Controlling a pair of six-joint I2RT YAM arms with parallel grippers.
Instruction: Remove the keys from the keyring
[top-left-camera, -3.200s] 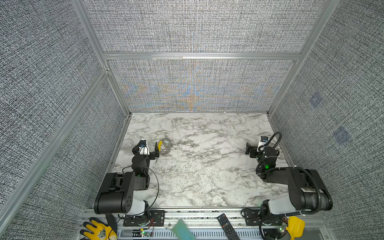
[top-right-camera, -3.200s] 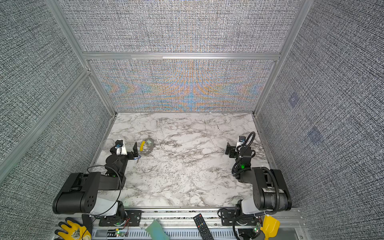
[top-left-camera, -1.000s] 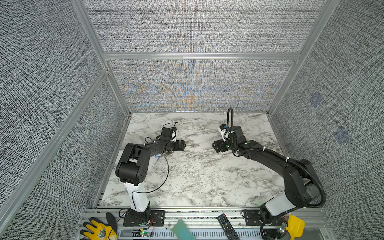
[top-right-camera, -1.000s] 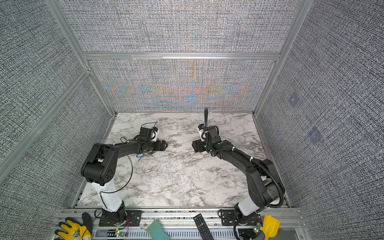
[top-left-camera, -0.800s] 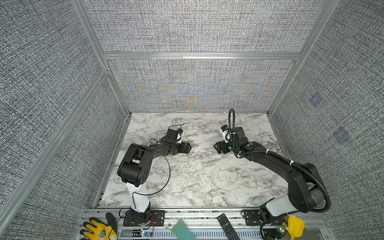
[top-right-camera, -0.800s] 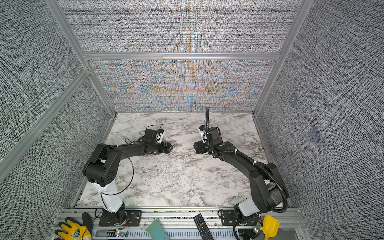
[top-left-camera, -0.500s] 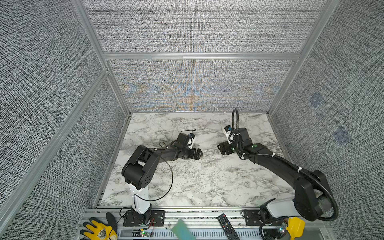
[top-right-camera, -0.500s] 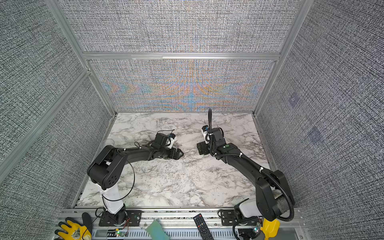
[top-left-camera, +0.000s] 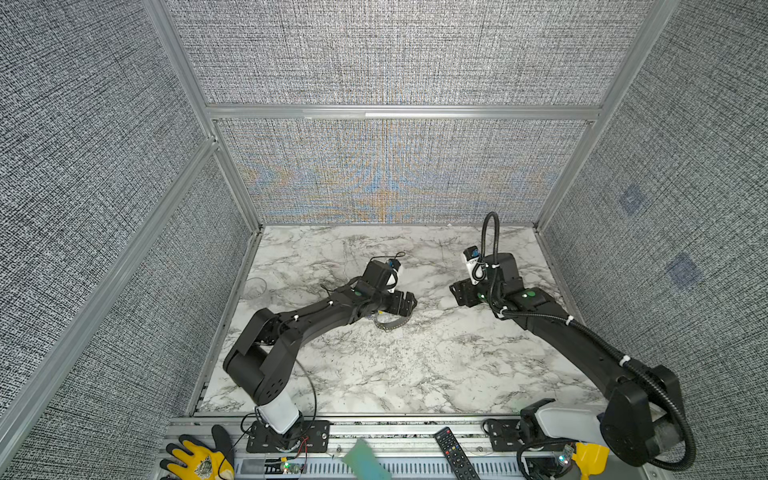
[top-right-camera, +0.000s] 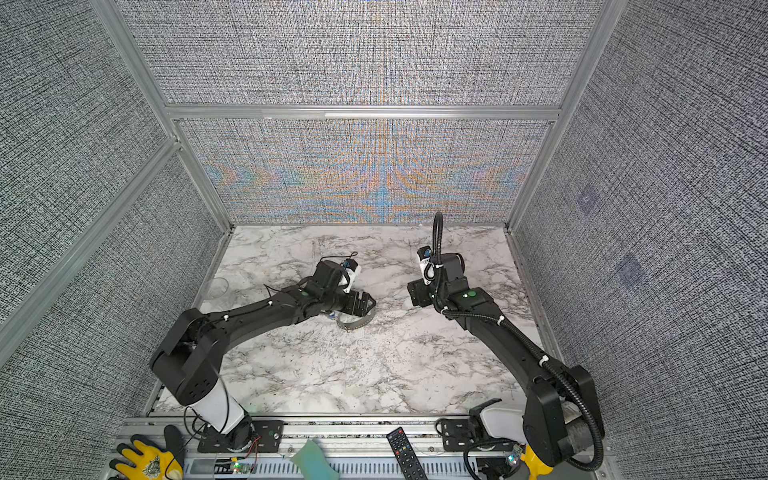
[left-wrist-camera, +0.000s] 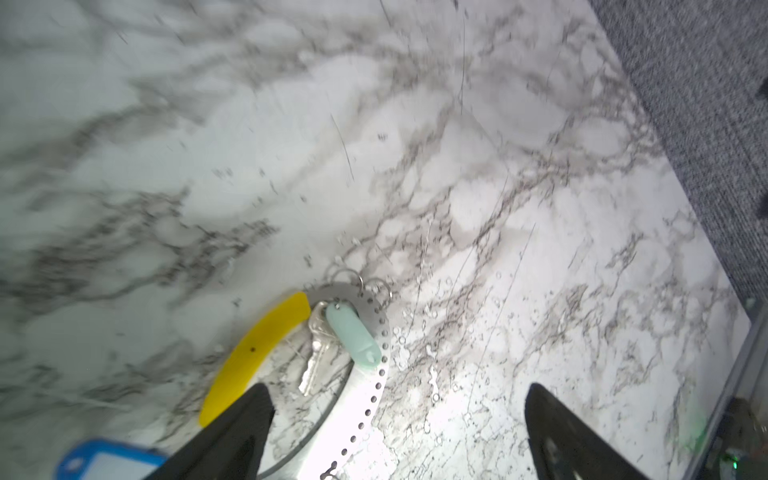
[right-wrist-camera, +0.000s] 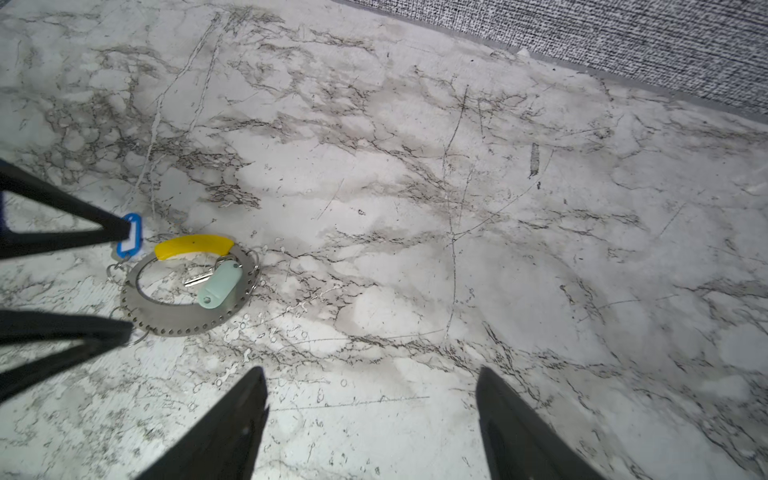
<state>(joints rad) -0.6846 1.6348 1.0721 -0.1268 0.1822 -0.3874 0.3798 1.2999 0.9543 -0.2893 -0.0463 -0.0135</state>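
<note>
The marble table (top-left-camera: 415, 374) bears the keyring (right-wrist-camera: 183, 320) just beyond the left gripper's (right-wrist-camera: 126, 280) jaw tips, well apart from the right gripper's (right-wrist-camera: 370, 386). Its mint-headed key (right-wrist-camera: 218, 284) lies inside the loop, its blue-headed key (right-wrist-camera: 131, 237) below one left jaw. A glass cup (top-left-camera: 254, 286) stands far from both.

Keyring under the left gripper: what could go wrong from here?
The keyring lies flat on the table; the open left gripper above it may just slide it.
One fingertip is well above the blue tag, so closing lower down might catch that instead.
The mint tag overlaps the ring, awkward to pick.
</note>
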